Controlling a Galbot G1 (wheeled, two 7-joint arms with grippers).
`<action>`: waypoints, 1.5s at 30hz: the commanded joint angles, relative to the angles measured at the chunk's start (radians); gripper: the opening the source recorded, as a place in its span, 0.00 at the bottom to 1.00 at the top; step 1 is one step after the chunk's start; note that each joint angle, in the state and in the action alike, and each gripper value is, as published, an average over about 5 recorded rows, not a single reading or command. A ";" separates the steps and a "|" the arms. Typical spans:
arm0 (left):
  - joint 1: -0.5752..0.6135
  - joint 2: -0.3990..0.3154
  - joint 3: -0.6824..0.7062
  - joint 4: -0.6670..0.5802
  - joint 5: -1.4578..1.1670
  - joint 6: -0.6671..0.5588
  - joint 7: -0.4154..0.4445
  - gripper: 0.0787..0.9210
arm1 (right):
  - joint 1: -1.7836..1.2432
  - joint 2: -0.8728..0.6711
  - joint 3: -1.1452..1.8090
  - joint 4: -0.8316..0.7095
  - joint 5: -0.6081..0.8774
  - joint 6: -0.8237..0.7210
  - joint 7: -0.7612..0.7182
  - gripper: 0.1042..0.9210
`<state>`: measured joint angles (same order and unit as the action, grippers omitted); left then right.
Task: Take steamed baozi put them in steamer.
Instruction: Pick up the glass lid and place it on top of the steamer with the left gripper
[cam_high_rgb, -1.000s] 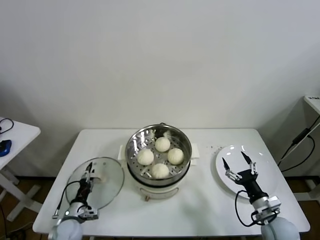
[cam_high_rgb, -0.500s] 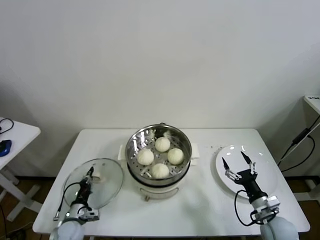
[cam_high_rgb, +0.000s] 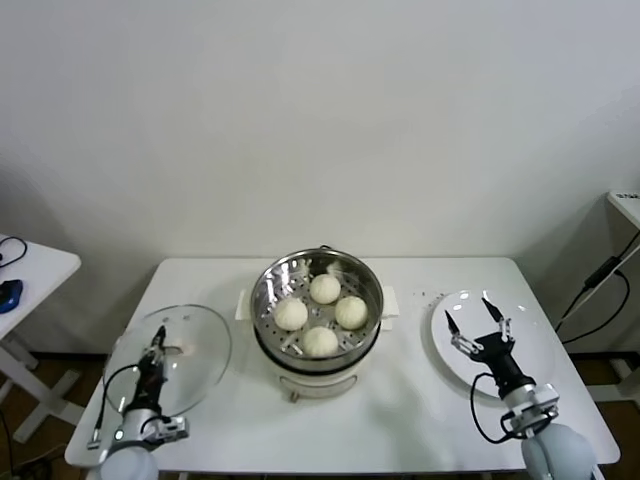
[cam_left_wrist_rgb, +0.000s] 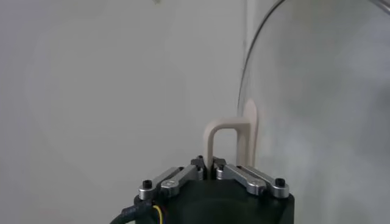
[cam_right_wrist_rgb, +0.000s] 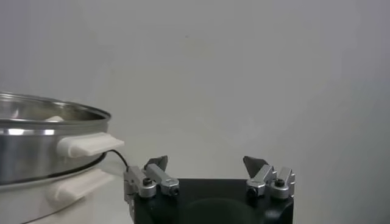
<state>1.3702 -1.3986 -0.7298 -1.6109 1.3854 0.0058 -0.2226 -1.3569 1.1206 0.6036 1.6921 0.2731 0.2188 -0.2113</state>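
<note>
Gripping the white handle (cam_left_wrist_rgb: 230, 141) of the glass lid (cam_high_rgb: 170, 355), the left gripper (cam_high_rgb: 156, 345) is sitting with its fingers pinched fully together on that loop, well out to the left of the steamer (cam_high_rgb: 318, 310). In the left wrist view the two fingertips (cam_left_wrist_rgb: 199, 163) are meeting at the foot of the handle, and the lid's clear disc (cam_left_wrist_rgb: 317, 103) is standing on edge beside it. From the head view the lid is appearing tilted and is overhanging the left edge of the white table (cam_high_rgb: 410, 400), apart from the steamer.

Four steamed baozi (cam_high_rgb: 321, 341) are resting on the perforated tray inside the steamer, clustered in a diamond: one (cam_high_rgb: 324, 288) at the far side, one (cam_high_rgb: 291, 314) on the left, one (cam_high_rgb: 351, 311) on the right, and the first at the near side. Neighbouring buns are lying just beside each other. Steel walls are rising around them above the cream-white base.

To the right of the steamer, the right gripper (cam_high_rgb: 478, 324) is hovering with its fingers spread wide and holding nothing, above the white plate (cam_high_rgb: 535, 345). In the right wrist view its two fingertips (cam_right_wrist_rgb: 157, 162) are standing well apart, with the steamer's rim and side handle (cam_right_wrist_rgb: 88, 144) showing beyond them.
</note>
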 joint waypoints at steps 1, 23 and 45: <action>0.125 0.009 0.018 -0.316 -0.011 0.248 0.017 0.09 | 0.041 -0.029 -0.009 -0.027 0.002 -0.003 0.007 0.88; 0.035 0.070 0.364 -0.569 0.093 0.479 0.310 0.09 | 0.132 -0.075 -0.089 -0.130 -0.001 -0.010 0.014 0.88; -0.316 0.041 0.769 -0.370 0.141 0.673 0.479 0.09 | 0.136 -0.056 -0.143 -0.179 -0.045 0.010 0.038 0.88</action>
<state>1.2235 -1.3402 -0.1471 -2.0568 1.4925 0.5803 0.1645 -1.2229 1.0595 0.4708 1.5228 0.2477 0.2245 -0.1764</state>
